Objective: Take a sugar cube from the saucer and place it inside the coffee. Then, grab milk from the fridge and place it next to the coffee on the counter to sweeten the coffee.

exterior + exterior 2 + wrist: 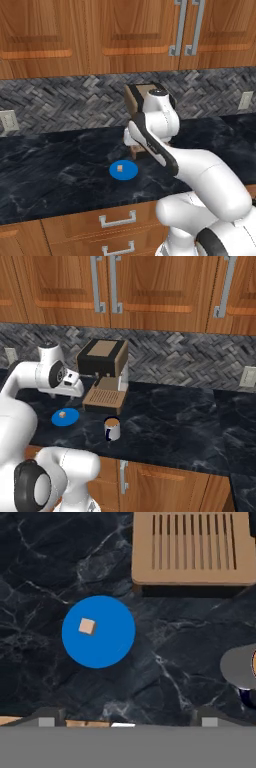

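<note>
The bright blue saucer [98, 632] lies flat on the black counter [175, 421], and the tiny beige sugar cube [87, 626] rests on its left half. High above it my gripper [127, 722] hangs open, pointing down, with nothing between its fingertips [46, 722]. From the right base view the gripper [62, 397] hovers high above the saucer [65, 417] and cube [62, 414]. The white mug of coffee [112, 428] stands to the saucer's right, near the counter's front edge; its rim [242, 667] shows at the hand view's right edge. The milk and the fridge are out of view.
A brown-and-black coffee machine [102, 373] stands against the backsplash right beside my hand, its slatted drip tray [192, 549] close to the saucer. Wooden wall cabinets [150, 286] hang overhead. Drawers with silver handles [117, 220] sit below the counter's front edge.
</note>
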{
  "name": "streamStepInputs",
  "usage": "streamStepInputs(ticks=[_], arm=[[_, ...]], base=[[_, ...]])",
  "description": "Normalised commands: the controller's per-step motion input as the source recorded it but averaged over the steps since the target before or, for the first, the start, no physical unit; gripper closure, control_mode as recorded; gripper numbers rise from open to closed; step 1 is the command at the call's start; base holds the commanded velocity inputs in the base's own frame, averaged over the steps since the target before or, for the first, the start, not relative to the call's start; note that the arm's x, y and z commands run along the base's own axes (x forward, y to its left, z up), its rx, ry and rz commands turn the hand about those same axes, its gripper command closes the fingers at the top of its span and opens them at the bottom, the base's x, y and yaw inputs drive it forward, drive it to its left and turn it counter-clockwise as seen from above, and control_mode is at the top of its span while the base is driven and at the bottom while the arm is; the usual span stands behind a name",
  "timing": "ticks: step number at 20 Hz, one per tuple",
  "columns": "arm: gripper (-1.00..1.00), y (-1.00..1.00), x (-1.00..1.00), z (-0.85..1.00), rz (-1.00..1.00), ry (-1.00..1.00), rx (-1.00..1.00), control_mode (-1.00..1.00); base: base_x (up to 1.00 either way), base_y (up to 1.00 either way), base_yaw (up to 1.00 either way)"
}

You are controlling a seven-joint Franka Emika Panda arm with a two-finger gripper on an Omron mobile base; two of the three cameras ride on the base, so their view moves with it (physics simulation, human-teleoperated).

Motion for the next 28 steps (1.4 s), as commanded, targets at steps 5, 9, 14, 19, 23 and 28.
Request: streamStepInputs(ticks=[5, 9, 14, 19, 23, 28], arm=[[-1.0, 0.6, 0.01, -0.64, -0.06, 0.05, 0.0, -1.0], [-1.0, 0.3, 0.14, -0.4, -0.05, 0.09, 0.0, -1.0], [-1.0, 0.27, 0.29, -0.23, -0.05, 0.08, 0.0, -1.0], [-1.0, 0.21, 0.27, -0.28, -0.04, 0.02, 0.0, -1.0], [-1.0, 0.0, 0.24, -0.3, 0.0, 0.0, 0.0, -1.0], [-1.0, 0.0, 0.26, -0.3, 0.0, 0.0, 0.0, -1.0]], base=[[0.0, 0.0, 0.0], [0.0, 0.0, 0.0], [0.0, 0.0, 0.0], [0.0, 0.0, 0.0], [0.0, 0.0, 0.0], [0.0, 0.0, 0.0]])
